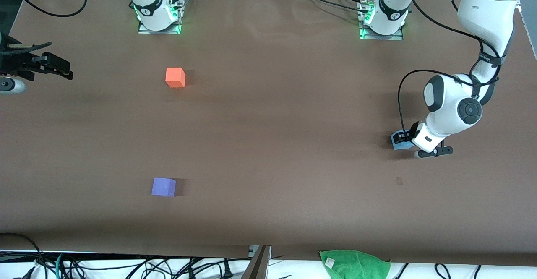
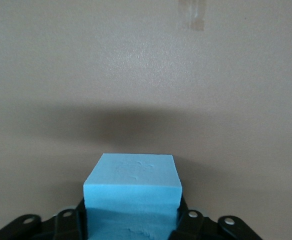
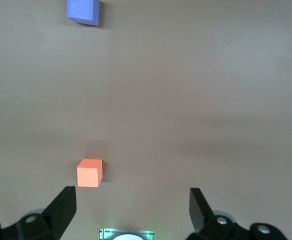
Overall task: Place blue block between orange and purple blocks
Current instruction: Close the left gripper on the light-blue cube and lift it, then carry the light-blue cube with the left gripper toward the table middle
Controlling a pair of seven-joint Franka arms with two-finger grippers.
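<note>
My left gripper (image 1: 405, 141) is down at the table (image 1: 277, 144), toward my left arm's end of it, with its two fingers (image 2: 188, 222) pressed against opposite sides of the blue block (image 2: 132, 187). In the left wrist view the fingers sit snug on the cube's side faces with no gap showing, so I have it clamped. I cannot tell whether the block's underside rests on the table or is just off it. From the front, only a sliver of the blue block (image 1: 398, 140) shows beside my wrist.

Ahead of this gripper the wrist view shows bare brown surface, broken only by a small pale mark (image 2: 195, 15) on the table. Between my gripper and the other two cubes the brown top lies open. The orange block (image 1: 175, 77) and the purple block (image 1: 163, 186) are both well apart from my gripper, toward the right arm's end. The orange one sits farther from the front camera and the purple one nearer to it. A broad bare stretch separates them.

My right gripper (image 3: 131, 205) waits over the table's edge at the right arm's end, fingers spread wide and holding nothing. The orange block (image 3: 89, 173) and the purple block (image 3: 83, 11) both sit well off from it. A green cloth (image 1: 354, 264) lies off the table's near edge.
</note>
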